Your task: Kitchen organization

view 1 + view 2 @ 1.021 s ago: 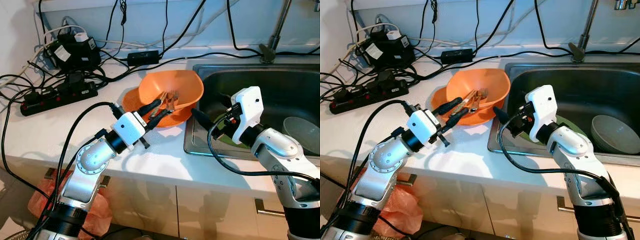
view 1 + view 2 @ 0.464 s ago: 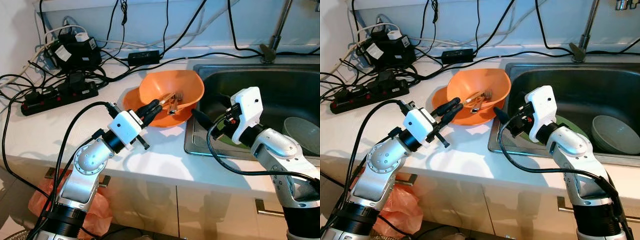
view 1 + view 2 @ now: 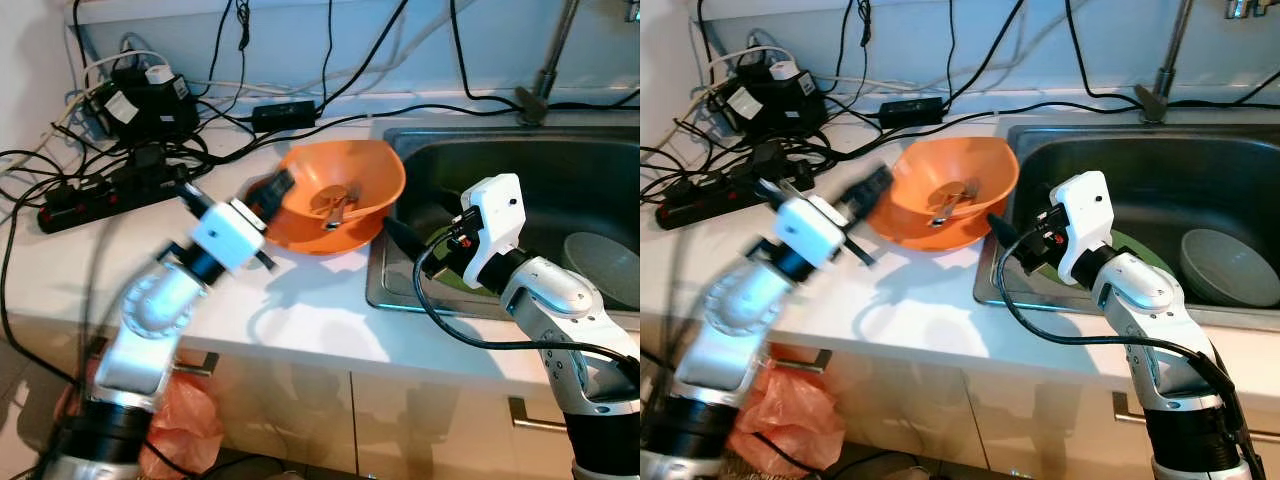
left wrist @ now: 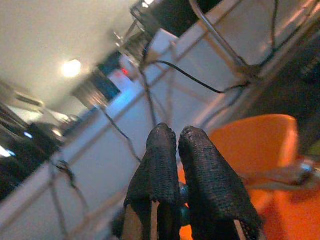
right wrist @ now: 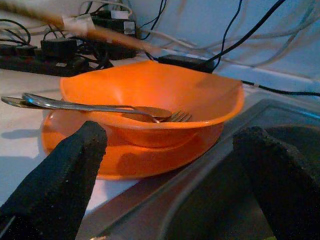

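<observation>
While cutlery (image 3: 335, 205) lies in the orange bowl (image 3: 345, 190) on the counter (image 3: 300, 310) beside the sink (image 3: 520, 170), left gripper (image 3: 272, 190), pinched shut on the chopsticks, is at its rim. Right gripper (image 3: 400, 235) hovers wide open, empty. Likely mid-carry; next moves the chopsticks away from the bowl.

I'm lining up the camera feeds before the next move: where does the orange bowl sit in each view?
Left eye view: orange bowl at upper centre, on the counter left of the sink.
Right eye view: upper centre, again beside the sink.
Left wrist view: lower right, beyond the left gripper.
Right wrist view: centre, seen between the right gripper's fingers.
Shared landmark: the cutlery lying in the bowl.
</observation>
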Robot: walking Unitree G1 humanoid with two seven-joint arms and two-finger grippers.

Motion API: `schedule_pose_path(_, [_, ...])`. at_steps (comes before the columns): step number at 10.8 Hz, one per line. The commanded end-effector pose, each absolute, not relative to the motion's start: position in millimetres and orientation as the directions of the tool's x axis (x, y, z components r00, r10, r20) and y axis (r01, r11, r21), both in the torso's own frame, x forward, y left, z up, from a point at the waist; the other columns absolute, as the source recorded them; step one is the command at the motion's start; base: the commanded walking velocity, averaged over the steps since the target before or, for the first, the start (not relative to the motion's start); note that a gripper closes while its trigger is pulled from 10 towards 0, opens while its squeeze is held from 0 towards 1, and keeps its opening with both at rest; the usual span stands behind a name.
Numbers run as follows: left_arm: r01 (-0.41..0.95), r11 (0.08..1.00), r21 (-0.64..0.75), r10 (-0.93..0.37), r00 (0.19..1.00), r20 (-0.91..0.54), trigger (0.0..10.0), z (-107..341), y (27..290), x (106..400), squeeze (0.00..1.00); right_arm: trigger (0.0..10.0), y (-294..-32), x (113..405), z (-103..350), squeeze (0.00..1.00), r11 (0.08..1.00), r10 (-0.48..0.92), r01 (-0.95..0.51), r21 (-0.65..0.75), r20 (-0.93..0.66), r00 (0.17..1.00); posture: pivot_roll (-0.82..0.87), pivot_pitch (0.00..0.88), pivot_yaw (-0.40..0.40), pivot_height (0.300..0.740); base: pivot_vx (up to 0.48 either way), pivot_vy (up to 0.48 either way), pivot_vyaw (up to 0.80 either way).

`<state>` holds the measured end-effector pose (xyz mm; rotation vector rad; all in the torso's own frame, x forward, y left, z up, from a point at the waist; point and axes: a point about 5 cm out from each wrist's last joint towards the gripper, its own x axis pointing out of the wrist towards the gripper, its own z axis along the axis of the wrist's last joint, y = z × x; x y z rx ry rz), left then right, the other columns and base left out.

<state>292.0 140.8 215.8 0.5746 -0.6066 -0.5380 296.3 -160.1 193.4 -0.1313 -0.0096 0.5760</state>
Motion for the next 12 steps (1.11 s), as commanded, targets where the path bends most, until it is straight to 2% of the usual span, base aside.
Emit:
schedule_pose_path(1, [0.225, 0.707, 0.670, -0.610, 0.674, 0.417, 0.0, 232, 143, 290, 0.00, 10.0, -157, 299, 201, 0.00, 0.830, 0.546, -0.540, -0.143, 0.008, 0.838, 0.09, 0.026, 0.143, 0.740, 0.000, 0.000, 0.00])
schedule_pose_path(3, [0.124, 0.746, 0.654, -0.569, 0.629, 0.530, 0.0, 272, 145, 297, 0.00, 10.0, -157, 301, 202, 0.00, 0.838, 0.535, -0.528, -0.138, 0.017, 0.844, 0.09, 0.024, 0.141, 0.740, 0.000, 0.000, 0.00])
schedule_pose_path(4, [0.144, 0.819, 0.556, -0.502, 0.650, 0.571, 0.0, 283, 149, 305, 0.00, 10.0, -157, 302, 202, 0.00, 0.842, 0.531, -0.523, -0.133, 0.022, 0.847, 0.09, 0.023, 0.140, 0.740, 0.000, 0.000, 0.00])
schedule_pose_path(5, [0.339, 0.939, 0.055, -0.309, 0.761, 0.571, 0.0, 289, 161, 332, 0.00, 10.0, -157, 306, 204, 0.00, 0.861, 0.503, -0.496, -0.111, 0.045, 0.863, 0.09, 0.022, 0.140, 0.740, 0.000, 0.000, 0.00])
schedule_pose_path(6, [0.402, 0.913, -0.076, -0.294, 0.775, 0.560, 0.0, 287, 160, 337, 0.00, 10.0, -158, 308, 207, 0.00, 0.875, 0.481, -0.475, -0.091, 0.065, 0.874, 0.08, 0.022, 0.141, 0.740, 0.000, 0.000, 0.00])
schedule_pose_path(7, [0.472, 0.852, -0.229, -0.296, 0.793, 0.532, 0.0, 279, 153, 342, 0.00, 10.0, -161, 312, 211, 0.00, 0.907, 0.420, -0.420, -0.019, 0.113, 0.901, 0.08, 0.022, 0.140, 0.740, 0.000, 0.000, 0.00])
schedule_pose_path(8, [0.523, 0.703, -0.482, -0.282, 0.828, 0.485, 0.0, 266, 143, 345, 0.00, 10.0, -162, 318, 217, 0.00, 0.925, 0.352, -0.369, 0.093, 0.161, 0.922, 0.08, 0.023, 0.142, 0.740, 0.000, 0.000, 0.00])
schedule_pose_path(9, [0.501, 0.441, -0.744, -0.237, 0.865, 0.442, 0.0, 254, 138, 347, 0.00, 10.0, -164, 322, 219, 0.00, 0.925, 0.292, -0.326, 0.197, 0.182, 0.939, 0.07, 0.024, 0.142, 0.740, 0.000, 0.000, 0.00])
schedule_pose_path(10, [0.495, 0.216, -0.842, -0.267, 0.859, 0.436, 0.0, 247, 131, 344, 0.00, 10.0, -169, 328, 217, 0.00, 0.914, 0.200, -0.248, 0.321, 0.175, 0.964, 0.07, 0.027, 0.143, 0.740, 0.000, 0.000, 0.00])
schedule_pose_path(12, [0.520, 0.059, -0.852, -0.332, 0.815, 0.474, 0.0, 247, 118, 337, 0.00, 10.0, -168, 336, 217, 0.00, 0.824, 0.124, -0.197, 0.532, 0.171, 0.977, 0.08, 0.029, 0.146, 0.740, 0.000, 0.000, 0.00])
